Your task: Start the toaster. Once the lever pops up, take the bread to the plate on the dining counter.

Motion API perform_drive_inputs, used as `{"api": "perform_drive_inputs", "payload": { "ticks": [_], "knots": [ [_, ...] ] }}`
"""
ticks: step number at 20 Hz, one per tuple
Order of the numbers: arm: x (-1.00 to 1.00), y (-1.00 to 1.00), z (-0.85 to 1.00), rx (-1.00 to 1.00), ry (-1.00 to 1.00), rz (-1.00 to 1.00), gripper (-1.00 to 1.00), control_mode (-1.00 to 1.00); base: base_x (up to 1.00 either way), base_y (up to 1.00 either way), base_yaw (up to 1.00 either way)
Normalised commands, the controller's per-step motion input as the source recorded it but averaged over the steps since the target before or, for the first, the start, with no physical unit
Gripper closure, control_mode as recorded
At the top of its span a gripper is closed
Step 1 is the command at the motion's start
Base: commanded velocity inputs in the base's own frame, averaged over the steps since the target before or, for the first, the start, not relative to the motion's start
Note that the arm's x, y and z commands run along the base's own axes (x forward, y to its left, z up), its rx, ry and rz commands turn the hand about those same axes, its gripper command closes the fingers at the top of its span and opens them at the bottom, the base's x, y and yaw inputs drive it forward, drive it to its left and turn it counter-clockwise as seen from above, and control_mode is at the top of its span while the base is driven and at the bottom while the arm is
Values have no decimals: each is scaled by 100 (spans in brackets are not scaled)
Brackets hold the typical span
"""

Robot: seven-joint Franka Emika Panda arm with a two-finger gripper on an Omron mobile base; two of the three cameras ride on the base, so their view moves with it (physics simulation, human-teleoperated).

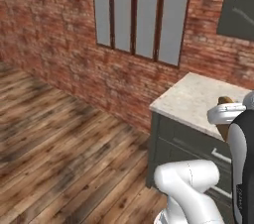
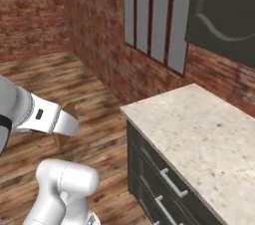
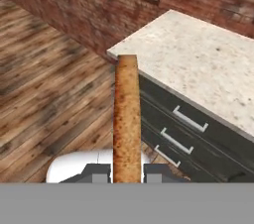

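My gripper [image 3: 127, 176] is shut on the bread [image 3: 126, 114], a brown toasted slice seen edge-on that rises straight up from between the two dark fingertips. In the left base view the bread [image 1: 225, 100] pokes out above the white hand at the right edge. In the right base view the bread [image 2: 67, 110] sticks out past the hand over the wooden floor at the left. The slice hangs in the air just off the corner of a wall counter [image 3: 198, 64]. The toaster, the plate and the dining counter are out of view.
The wall counter [image 2: 199, 129] has a beige speckled top and dark drawer fronts with pale handles [image 3: 190, 118], under a dark cabinet [image 2: 224, 10]. A brick wall with a tall window [image 1: 141, 15] stands behind. Wooden floor [image 1: 54, 139] spreads to the left.
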Motion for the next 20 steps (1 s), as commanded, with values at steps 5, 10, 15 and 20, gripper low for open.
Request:
{"api": "perform_drive_inputs", "payload": {
  "ticks": [5,10,15,20],
  "knots": [
    [0,0,0,0,0,0,100,100,-13,0,68],
    [0,0,0,0,0,0,100,100,-10,3,68],
    [0,0,0,0,0,0,100,100,-1,7,66],
    [0,0,0,0,0,0,100,100,0,7,62]
  ]
}}
